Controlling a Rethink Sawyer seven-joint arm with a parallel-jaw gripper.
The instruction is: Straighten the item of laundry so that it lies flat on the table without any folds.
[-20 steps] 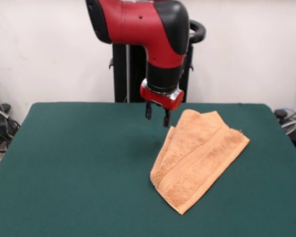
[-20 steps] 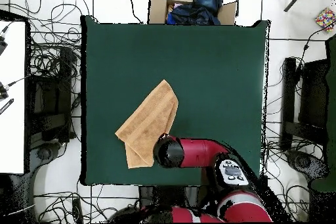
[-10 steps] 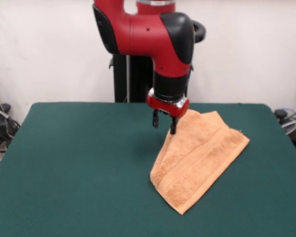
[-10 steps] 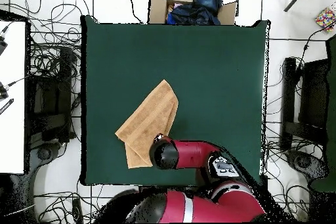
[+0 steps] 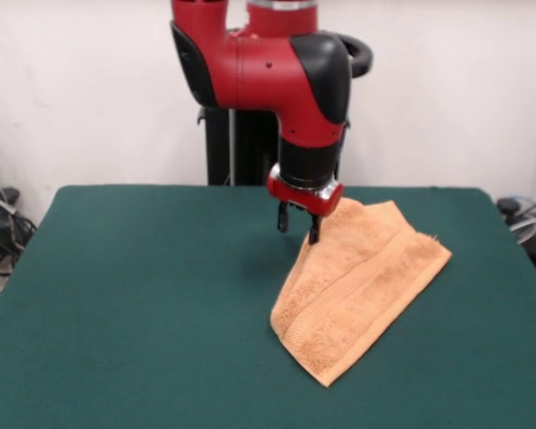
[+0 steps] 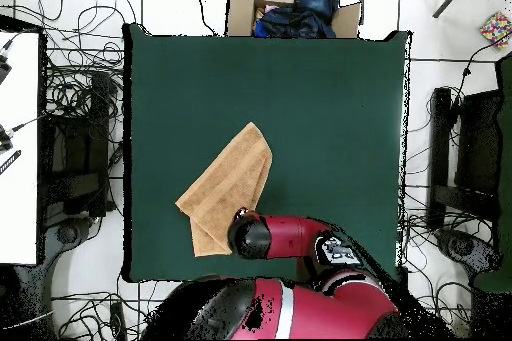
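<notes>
A: Front view first. Towel (image 5: pixel 357 290) lies folded on the table (image 5: pixel 143 313), right of centre as this cam sees it. Doubled over lengthwise by the look of it, long axis running diagonal: one pointed corner toward the cam, the other end toward the table's far right. Woven band stripe shows near the close end. A raised fold edge runs along its length, so not flat.

B: Overhead?

A: Overhead has the towel (image 6: pixel 225 189) left of centre and closer to the robot-side edge than the far one. Same diagonal lie, wholly on the green table (image 6: pixel 330 107), clear of all edges.

B: Gripper?

A: Gripper (image 5: pixel 298 223) hangs at the towel's far left edge as the front cam sees it, pointing straight down. Two dark fingers (image 5: pixel 283 216) visible w/ a wide gap between them, nothing held. Tip on the front cam's right sits over or at the cloth edge; can't tell from front view if it touches, prob. just above. In overhead the arm (image 6: pixel 275 235) covers the gripper and the near corner of the towel.

B: Surroundings?

A: Black pedestal (image 5: pixel 237 134) behind the arm at the table's far side, white wall behind that. Overhead: cardboard box (image 6: pixel 290 12) w/ dark cloth in it just beyond the far table edge, cables (image 6: pixel 75 87) on the floor at the left.
</notes>
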